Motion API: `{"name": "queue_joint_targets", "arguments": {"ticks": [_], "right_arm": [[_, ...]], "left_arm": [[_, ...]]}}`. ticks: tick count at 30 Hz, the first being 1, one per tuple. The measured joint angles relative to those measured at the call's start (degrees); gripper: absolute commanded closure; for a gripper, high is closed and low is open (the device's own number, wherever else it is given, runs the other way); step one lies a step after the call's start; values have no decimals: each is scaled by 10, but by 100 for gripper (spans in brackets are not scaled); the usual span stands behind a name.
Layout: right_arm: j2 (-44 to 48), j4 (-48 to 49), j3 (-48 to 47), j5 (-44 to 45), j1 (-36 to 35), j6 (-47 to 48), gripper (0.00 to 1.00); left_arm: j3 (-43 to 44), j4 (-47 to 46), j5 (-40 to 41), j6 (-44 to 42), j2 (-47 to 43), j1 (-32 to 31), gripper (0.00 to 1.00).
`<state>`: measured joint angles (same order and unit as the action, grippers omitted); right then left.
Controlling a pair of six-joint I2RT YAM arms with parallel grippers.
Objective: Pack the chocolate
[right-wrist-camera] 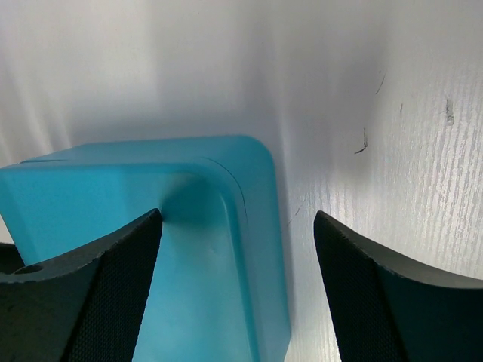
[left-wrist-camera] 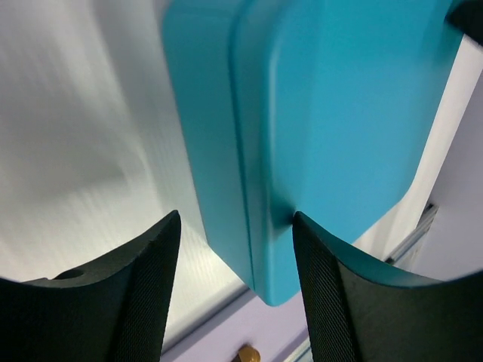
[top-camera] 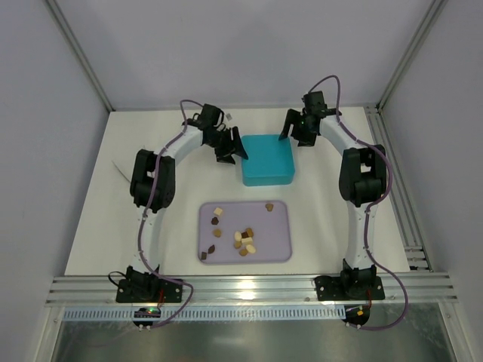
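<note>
Several small chocolate pieces point(top-camera: 242, 239), dark brown, tan and cream, lie loose on a lavender tray point(top-camera: 279, 245) in front of the arms. Behind it stands a teal box point(top-camera: 266, 159) with its lid on. My left gripper point(top-camera: 230, 149) is open and empty at the box's left side; in the left wrist view the gripper point(left-wrist-camera: 235, 219) has its jaws straddling the edge of the box point(left-wrist-camera: 332, 113), and one tan piece point(left-wrist-camera: 246, 354) shows below. My right gripper point(top-camera: 293, 130) is open and empty at the far right corner of the box point(right-wrist-camera: 189, 226), as the right wrist view point(right-wrist-camera: 237, 215) shows.
The white table point(top-camera: 332, 226) is walled by white panels at the back and sides. An aluminium rail point(top-camera: 249, 286) runs along the near edge, and another runs down the right side point(top-camera: 392, 173). A small white scrap point(top-camera: 119, 170) lies near the back edge.
</note>
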<state>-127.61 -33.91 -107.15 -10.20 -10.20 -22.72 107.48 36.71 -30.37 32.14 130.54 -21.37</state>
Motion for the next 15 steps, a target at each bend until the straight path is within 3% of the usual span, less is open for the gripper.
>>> {"name": "queue_joint_targets", "arguments": {"ticks": [7,15], "right_arm": [[1,-6,-3,1,-7,16,18],[1,-32,-15,11,-21,31,17]], "left_arm": [[12,-58,36,35,9,40,43],[31,-100,31,59,67,43,44]]}}
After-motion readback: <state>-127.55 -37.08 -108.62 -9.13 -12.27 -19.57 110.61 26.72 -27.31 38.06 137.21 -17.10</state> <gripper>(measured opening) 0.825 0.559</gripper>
